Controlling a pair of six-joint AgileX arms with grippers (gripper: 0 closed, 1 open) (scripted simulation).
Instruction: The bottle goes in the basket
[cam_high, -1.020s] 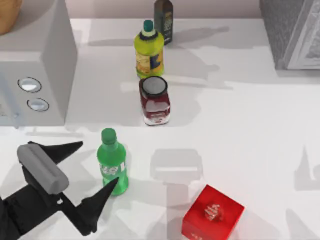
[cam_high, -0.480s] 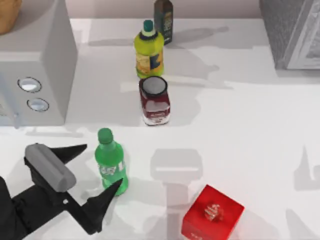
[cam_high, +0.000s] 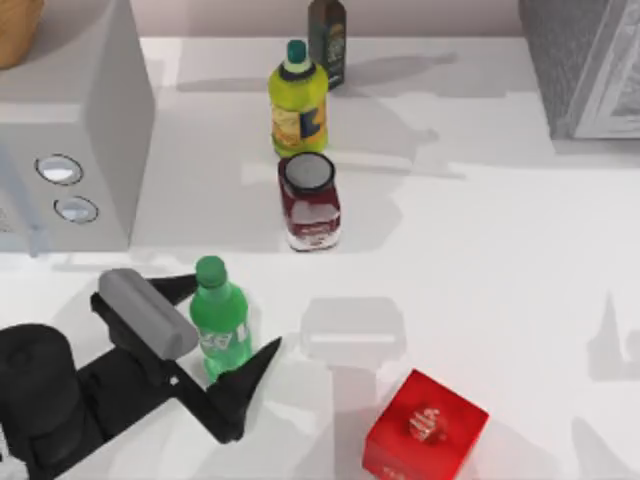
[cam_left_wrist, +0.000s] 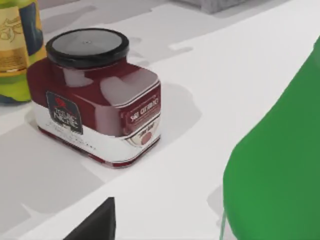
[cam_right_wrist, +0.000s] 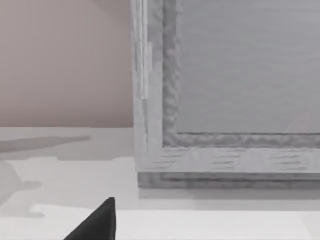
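Observation:
The bright green bottle (cam_high: 224, 322) stands upright on the white table, left of centre near the front. My left gripper (cam_high: 236, 313) is open around it, one black finger behind the bottle and the other in front of it. The left wrist view has the bottle's green body (cam_left_wrist: 280, 170) close at one edge. A tan woven basket (cam_high: 14, 28) peeks in at the top view's far left corner, on top of the grey appliance (cam_high: 70, 120). My right gripper (cam_right_wrist: 100, 222) is parked facing a grey cabinet (cam_right_wrist: 225, 100).
A dark red jar (cam_high: 310, 200) with a black-rimmed grey lid stands behind the bottle, with a yellow bottle (cam_high: 298, 100) and a dark bottle (cam_high: 328, 35) farther back. A red box (cam_high: 425, 428) sits front right. A grey cabinet (cam_high: 585, 65) fills the far right corner.
My left gripper has slid to the right, so its fingers now straddle the green bottle instead of lying left of it. The bottle has barely moved.

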